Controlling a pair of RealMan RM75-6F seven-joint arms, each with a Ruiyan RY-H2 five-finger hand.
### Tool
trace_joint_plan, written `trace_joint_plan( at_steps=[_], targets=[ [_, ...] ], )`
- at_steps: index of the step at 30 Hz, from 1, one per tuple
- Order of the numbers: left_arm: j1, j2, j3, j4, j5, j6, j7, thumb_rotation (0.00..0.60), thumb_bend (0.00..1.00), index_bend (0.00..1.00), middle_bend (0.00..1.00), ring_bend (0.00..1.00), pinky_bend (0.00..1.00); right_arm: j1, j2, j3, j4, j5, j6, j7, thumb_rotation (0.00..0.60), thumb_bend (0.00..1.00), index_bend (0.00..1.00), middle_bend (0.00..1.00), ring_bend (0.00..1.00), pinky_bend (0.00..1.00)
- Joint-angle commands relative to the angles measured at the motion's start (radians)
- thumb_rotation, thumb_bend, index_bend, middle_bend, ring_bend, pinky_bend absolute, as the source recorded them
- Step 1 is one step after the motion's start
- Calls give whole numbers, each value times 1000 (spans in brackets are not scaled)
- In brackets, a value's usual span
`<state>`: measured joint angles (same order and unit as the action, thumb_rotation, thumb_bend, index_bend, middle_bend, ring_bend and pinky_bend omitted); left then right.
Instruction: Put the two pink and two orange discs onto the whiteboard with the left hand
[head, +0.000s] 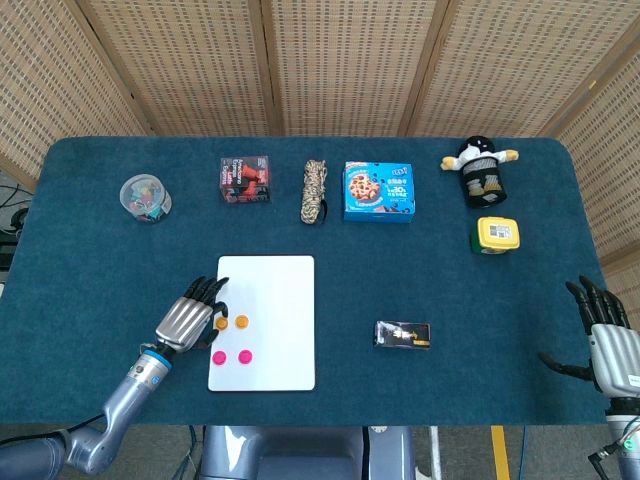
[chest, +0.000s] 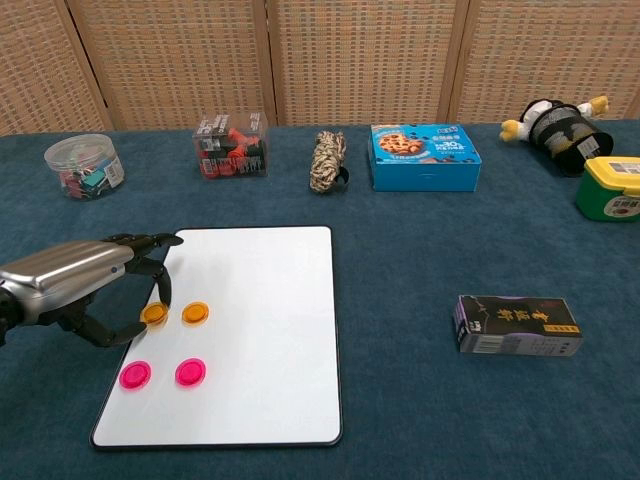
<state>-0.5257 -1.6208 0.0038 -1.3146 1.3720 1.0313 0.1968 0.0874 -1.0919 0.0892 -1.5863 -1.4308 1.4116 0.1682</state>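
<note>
- The whiteboard (chest: 262, 330) lies flat on the blue bench (chest: 420, 390), low and left of centre.
- Two orange discs (chest: 195, 313) sit side by side on it, with two pink discs (chest: 190, 372) just toward 6 o'clock of them.
- The left hand (chest: 75, 285) reaches in from 9 o'clock, its fingertips (chest: 162, 297) at the nearer orange disc (chest: 153, 314).
- A black box (chest: 517, 325) rests well apart, toward 3 o'clock.

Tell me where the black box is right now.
The black box lies on the table's right half, right of the whiteboard and in front of the blue cookie box.
</note>
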Motion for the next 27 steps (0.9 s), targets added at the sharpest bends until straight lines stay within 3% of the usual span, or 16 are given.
trace_joint_plan(
  at_steps=[1, 11, 22, 27],
  targets=[
    [2, 0, -1, 4, -1, 0, 1, 600, 424, 810, 0, 0, 0, 0, 0, 0, 0, 0, 0, 0, 600, 28, 0, 0, 0, 0],
    [2, -5, -2, 4, 5, -6, 1, 600, 416, 790, 0, 0, 0, 0, 0, 0, 0, 0, 1, 1, 600, 28, 0, 0, 0, 0],
    [5, 15, -1, -16, -1, -23, -2, 600, 367, 258, 0, 0, 0, 0, 0, 0, 0, -1, 0, 2, 600, 28, 0, 0, 0, 0],
    [6, 27, -5, -29, -5, -25, 2, 600, 359, 119, 0, 0, 0, 0, 0, 0, 0, -1, 0, 2, 600, 28, 0, 0, 0, 0]
  ],
)
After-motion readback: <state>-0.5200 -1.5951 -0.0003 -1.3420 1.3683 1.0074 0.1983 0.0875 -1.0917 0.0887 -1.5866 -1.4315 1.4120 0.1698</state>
